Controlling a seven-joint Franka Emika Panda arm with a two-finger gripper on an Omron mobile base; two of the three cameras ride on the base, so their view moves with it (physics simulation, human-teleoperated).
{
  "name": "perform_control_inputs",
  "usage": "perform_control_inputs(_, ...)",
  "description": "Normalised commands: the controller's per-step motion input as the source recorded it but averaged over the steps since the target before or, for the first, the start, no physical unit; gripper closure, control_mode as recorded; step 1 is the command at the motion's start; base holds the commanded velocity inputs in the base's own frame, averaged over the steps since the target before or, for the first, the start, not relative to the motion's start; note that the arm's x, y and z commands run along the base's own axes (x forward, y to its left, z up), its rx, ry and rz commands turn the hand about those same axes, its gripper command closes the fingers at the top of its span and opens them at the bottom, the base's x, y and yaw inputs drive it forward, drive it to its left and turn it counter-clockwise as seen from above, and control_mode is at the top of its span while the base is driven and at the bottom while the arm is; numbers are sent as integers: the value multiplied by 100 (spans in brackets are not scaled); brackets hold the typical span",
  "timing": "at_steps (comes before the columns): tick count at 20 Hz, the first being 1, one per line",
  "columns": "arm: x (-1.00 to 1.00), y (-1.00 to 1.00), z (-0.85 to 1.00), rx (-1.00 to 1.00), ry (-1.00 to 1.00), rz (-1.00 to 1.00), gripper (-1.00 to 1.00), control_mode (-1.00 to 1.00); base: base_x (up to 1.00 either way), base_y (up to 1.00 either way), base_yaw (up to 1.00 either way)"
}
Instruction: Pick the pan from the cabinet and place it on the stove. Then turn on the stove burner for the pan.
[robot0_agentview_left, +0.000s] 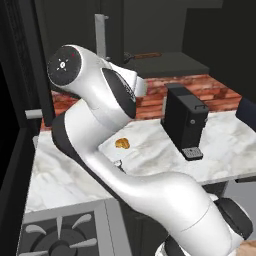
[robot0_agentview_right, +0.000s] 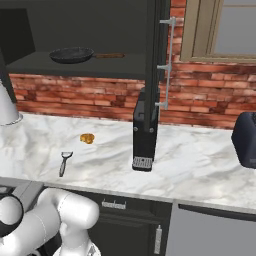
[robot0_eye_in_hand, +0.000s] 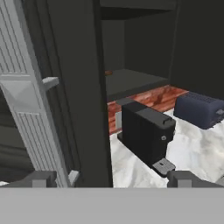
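The black pan rests on the open cabinet shelf, its brown handle pointing right. In the left base view just that handle pokes out past the open cabinet door. My gripper is open, fingertips wide apart with nothing between them. It faces the edge of the swung-open cabinet door, whose silver bar handle is to the left. A sliver of the pan's handle shows on the shelf beyond. A corner of the stove with its grey grate lies below the counter's left end.
A black coffee machine stands on the marble counter under the open door. A dark toaster sits at the right. A small peeler and an orange morsel lie on the counter's left part.
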Motion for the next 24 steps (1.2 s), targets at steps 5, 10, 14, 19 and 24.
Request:
perform_control_inputs(5,0,-71,5,11,0,5,-100,-100,0,0,0)
perform_control_inputs(10,-13,-74,5,16,-1,8,-100,-100,0,0,0)
perform_control_inputs(14,-15,-78,1,22,-1,9,-100,-100,0,0,0)
perform_control_inputs(19,-2,-78,0,26,-1,13,-100,-100,0,0,0)
perform_control_inputs(24,29,-54,-12,29,0,17,-100,-100,0,0,0)
